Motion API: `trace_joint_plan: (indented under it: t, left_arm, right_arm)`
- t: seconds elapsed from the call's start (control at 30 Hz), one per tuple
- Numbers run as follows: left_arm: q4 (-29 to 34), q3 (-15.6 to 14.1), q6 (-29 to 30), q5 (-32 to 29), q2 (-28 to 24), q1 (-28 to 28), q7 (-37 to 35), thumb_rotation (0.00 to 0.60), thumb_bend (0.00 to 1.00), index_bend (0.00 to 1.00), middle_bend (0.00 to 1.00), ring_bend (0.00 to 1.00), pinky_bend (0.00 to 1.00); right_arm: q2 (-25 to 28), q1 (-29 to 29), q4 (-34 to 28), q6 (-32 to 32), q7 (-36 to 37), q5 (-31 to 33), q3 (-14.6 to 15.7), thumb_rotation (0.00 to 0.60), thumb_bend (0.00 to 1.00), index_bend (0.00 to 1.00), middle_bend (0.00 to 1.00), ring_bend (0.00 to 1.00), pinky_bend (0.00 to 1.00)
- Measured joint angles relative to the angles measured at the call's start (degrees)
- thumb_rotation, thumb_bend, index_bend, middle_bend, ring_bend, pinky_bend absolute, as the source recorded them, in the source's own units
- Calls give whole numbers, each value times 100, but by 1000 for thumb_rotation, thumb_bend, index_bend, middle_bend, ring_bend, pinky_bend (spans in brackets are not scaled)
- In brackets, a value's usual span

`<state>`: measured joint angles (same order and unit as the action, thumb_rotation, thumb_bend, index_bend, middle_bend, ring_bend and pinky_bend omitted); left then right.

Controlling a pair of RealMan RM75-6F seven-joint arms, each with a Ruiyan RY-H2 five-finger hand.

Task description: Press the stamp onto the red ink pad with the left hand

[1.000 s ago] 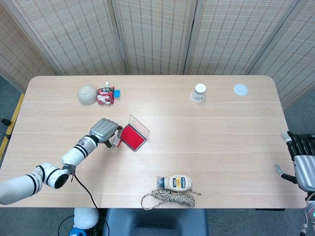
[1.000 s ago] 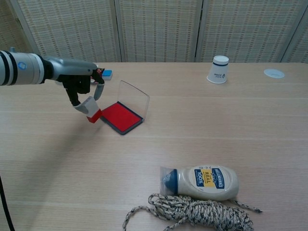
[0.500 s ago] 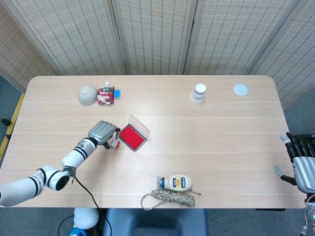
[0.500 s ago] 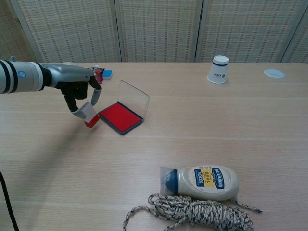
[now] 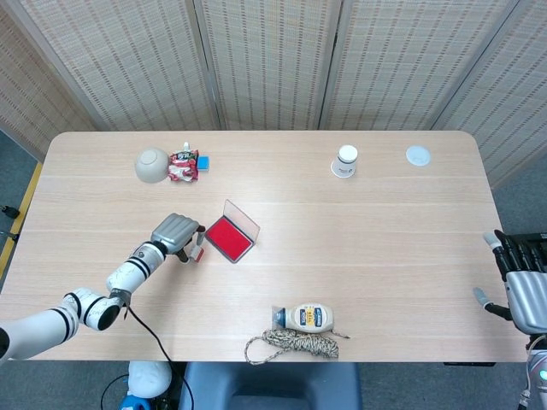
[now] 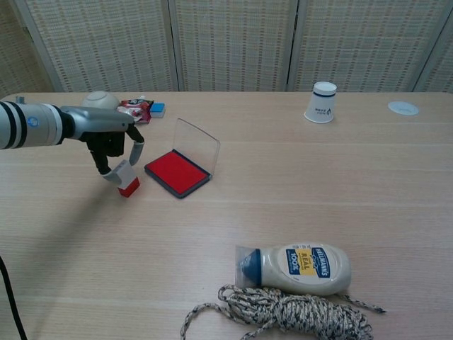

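The red ink pad (image 5: 229, 238) (image 6: 177, 172) lies open on the table, its clear lid (image 6: 196, 144) standing up behind it. The stamp (image 6: 127, 178) (image 5: 195, 251), pale on top with a red base, is just left of the pad, low over the table or touching it. My left hand (image 6: 110, 142) (image 5: 175, 232) pinches the stamp's upper part from above. The stamp is apart from the pad. My right hand (image 5: 523, 286) rests at the table's right edge, fingers apart and holding nothing; the chest view does not show it.
A mayonnaise bottle (image 6: 297, 268) lies near the front edge with a coil of rope (image 6: 283, 315) beside it. At the back stand a paper cup (image 6: 322, 102) and a white disc (image 6: 403, 108). Back left are a bowl (image 5: 152, 165) and a snack packet (image 5: 183, 165).
My left hand has moved left and down with the stamp, away from the ink pad's edge toward the table. The right hand has barely shifted.
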<state>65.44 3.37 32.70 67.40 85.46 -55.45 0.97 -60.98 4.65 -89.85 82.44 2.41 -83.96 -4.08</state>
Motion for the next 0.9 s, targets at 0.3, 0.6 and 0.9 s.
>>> trace_joint_plan:
  t: [0.3, 0.6, 0.9]
  left_arm:
    - [-52, 48, -52, 92, 38, 16, -40, 600, 328, 531, 1000, 902, 730]
    - [78, 85, -114, -117, -47, 21, 186, 600, 271, 329, 1000, 896, 731]
    - [280, 88, -105, -424, -160, 25, 535, 600, 260, 283, 1000, 891, 730]
  right_arm:
    - [9, 7, -2, -10, 8, 20, -9, 600, 282, 0, 0, 0, 0]
    - [24, -20, -5, 46, 47, -11, 0, 600, 282, 0, 0, 0, 0]
    - [18, -46, -12, 90, 31, -29, 8, 600, 282, 0, 0, 0, 0]
